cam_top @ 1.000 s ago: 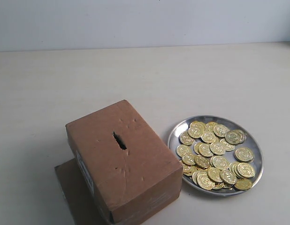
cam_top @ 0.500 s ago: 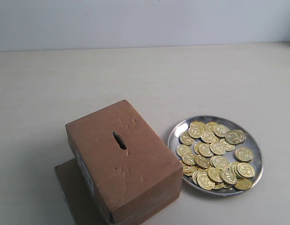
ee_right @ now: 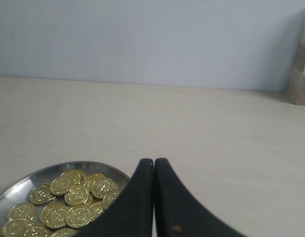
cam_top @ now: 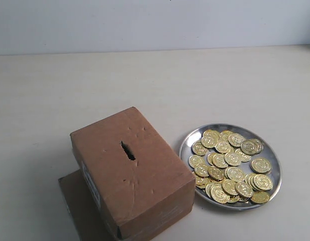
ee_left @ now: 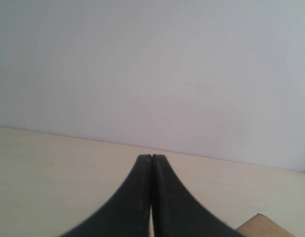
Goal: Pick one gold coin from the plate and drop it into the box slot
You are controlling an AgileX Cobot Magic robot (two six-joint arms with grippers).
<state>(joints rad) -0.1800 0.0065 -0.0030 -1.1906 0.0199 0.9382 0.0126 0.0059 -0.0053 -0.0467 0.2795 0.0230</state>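
Many gold coins (cam_top: pixel 231 159) on silver plate (cam_top: pixel 273 152)

Flat cardboard sheet (cam_top: pixel 72 198), pale table (cam_top: pixel 145 80)

Box (cam_top: pixel 132 173) left of plate (cam_top: pixel 273 154); coins (cam_top: pixel 228 165) in plate; slot (cam_top: pixel 128 150) atop box.

1 box (cam_top: pixel 132 173), 1 slot (cam_top: pixel 128 150), 1 plate (cam_top: pixel 274 155), 1 cardboard sheet (cam_top: pixel 77 201); approx 40 coins (cam_top: pixel 230 165), piled, exact no. unclear.
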